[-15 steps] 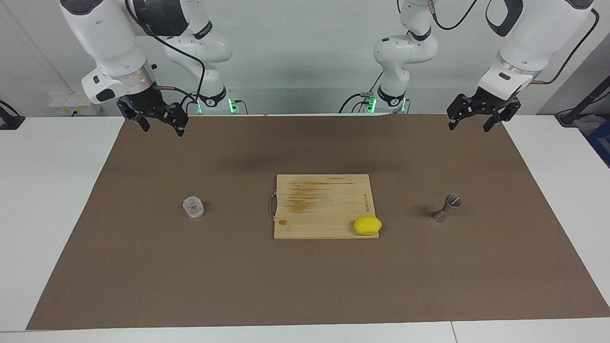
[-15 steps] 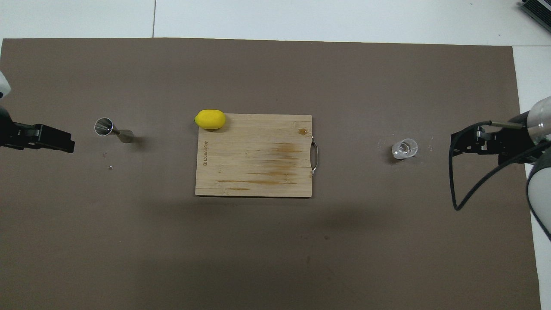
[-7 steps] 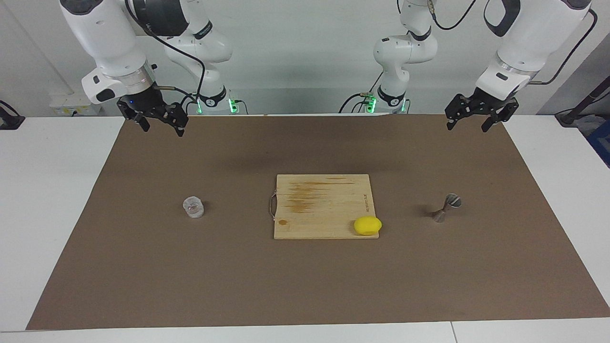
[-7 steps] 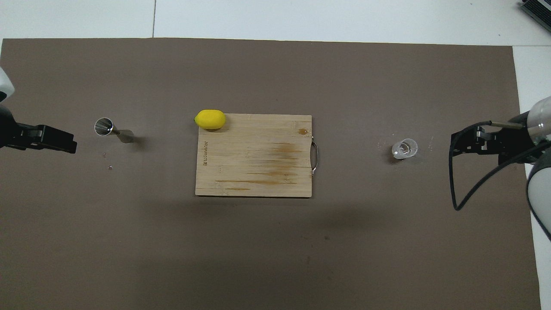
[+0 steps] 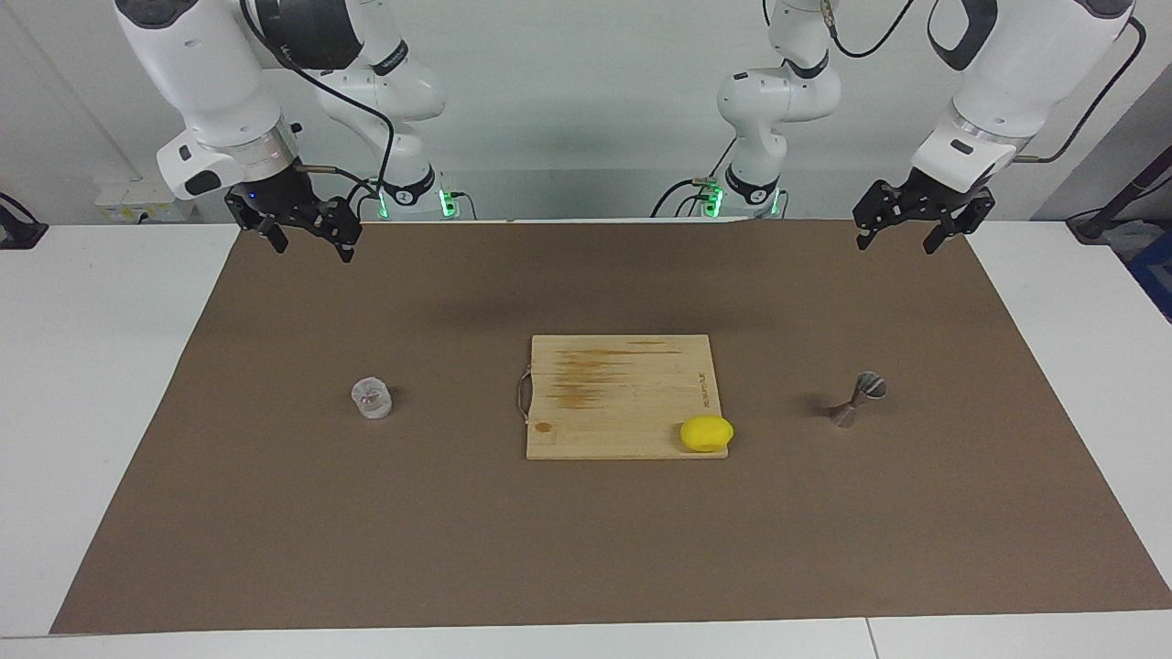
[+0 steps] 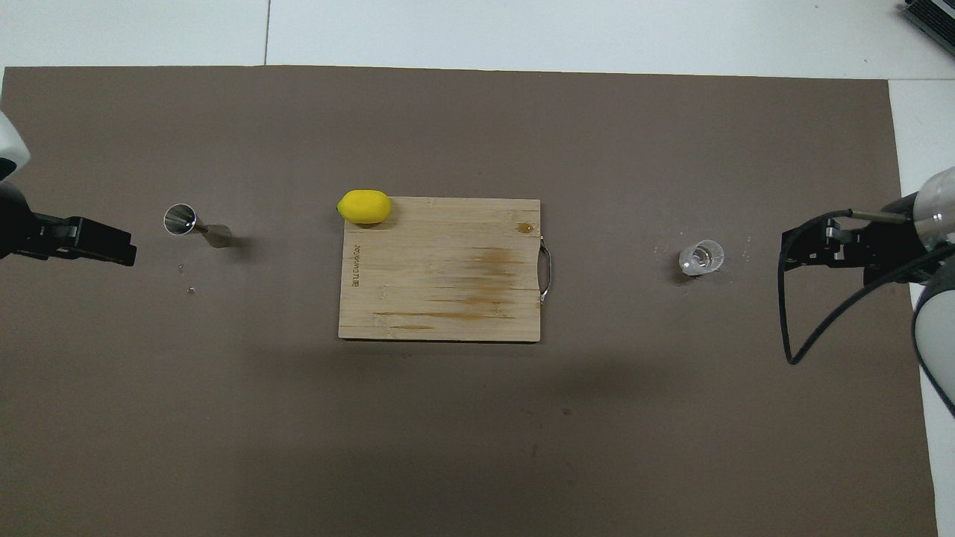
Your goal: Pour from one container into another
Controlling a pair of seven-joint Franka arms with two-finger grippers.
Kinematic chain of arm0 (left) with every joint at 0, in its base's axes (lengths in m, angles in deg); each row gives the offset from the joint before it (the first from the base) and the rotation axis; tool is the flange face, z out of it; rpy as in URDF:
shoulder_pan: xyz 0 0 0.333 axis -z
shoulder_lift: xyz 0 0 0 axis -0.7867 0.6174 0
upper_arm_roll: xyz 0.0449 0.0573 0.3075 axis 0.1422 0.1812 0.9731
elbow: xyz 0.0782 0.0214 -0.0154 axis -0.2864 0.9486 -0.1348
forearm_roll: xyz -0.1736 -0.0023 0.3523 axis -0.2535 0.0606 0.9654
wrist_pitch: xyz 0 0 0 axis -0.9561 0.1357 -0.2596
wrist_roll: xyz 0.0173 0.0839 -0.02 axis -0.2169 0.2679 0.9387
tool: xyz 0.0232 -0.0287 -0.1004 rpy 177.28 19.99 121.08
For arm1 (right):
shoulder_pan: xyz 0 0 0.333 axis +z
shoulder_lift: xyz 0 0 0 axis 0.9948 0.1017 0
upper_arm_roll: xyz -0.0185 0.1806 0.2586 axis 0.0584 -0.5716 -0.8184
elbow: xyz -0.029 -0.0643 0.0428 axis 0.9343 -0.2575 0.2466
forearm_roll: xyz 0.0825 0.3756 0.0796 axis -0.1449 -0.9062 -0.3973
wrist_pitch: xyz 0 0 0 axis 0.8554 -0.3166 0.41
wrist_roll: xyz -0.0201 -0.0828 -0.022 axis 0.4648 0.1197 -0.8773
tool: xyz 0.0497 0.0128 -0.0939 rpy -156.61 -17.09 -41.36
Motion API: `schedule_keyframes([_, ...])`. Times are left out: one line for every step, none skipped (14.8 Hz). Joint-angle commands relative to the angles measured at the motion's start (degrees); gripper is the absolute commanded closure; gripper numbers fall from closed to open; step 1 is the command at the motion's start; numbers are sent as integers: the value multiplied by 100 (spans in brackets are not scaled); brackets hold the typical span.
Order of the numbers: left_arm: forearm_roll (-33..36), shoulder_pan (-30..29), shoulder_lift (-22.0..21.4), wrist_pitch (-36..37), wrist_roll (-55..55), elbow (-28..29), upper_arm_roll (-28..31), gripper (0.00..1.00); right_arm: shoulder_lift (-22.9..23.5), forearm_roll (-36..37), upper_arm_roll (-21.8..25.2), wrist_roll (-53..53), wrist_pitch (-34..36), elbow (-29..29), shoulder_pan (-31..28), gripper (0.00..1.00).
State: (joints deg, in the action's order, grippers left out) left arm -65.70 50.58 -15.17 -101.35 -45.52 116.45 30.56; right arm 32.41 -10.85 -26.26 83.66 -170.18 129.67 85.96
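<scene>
The clear glass cup point(image 5: 372, 399) point(image 6: 700, 257) stands on the brown mat toward the right arm's end of the table. The grey metal jigger point(image 5: 856, 400) point(image 6: 195, 226) stands upright on the mat toward the left arm's end. My right gripper point(image 5: 309, 249) point(image 6: 792, 253) hangs open and empty high over the mat, well clear of the cup. Over the mat at the jigger's end, my left gripper point(image 5: 896, 244) point(image 6: 112, 250) is raised, open and empty.
A wooden cutting board point(image 5: 623, 366) point(image 6: 440, 298) with a metal handle lies at the mat's middle, between cup and jigger. A yellow lemon point(image 5: 706, 433) point(image 6: 364, 206) sits at the board's corner away from the robots, on the jigger's side.
The left gripper has drifted a little toward the table's middle. The right gripper, cup and jigger have not moved.
</scene>
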Motion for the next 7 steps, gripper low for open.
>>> schedule_keyframes([59, 24, -105, -48, 65, 103, 42, 0, -156, 87, -38, -113, -101, 174, -57, 0])
schedule_keyframes([24, 50, -105, -92, 56, 112, 33, 0, -156, 87, -30, -113, -101, 174, -57, 0])
schedule_keyframes([15, 50, -105, -92, 73, 112, 33, 0, -156, 87, -38, -113, -93, 174, -57, 0])
schedule_keyframes([15, 50, -114, -57, 108, 138, 33, 0, -156, 87, -30, -113, -101, 174, -57, 0])
schedule_keyframes([15, 33, -157, -13, 178, 190, 33, 0, -156, 87, -38, -122, -101, 183, -57, 0])
schedule_keyframes([6, 15, -227, -22, 283, 339, 33, 0, -156, 87, -30, -113, -101, 174, -57, 0])
schedule_keyframes([6, 15, -306, -65, 424, 488, 42, 0, -156, 87, -38, -113, -101, 174, -57, 0])
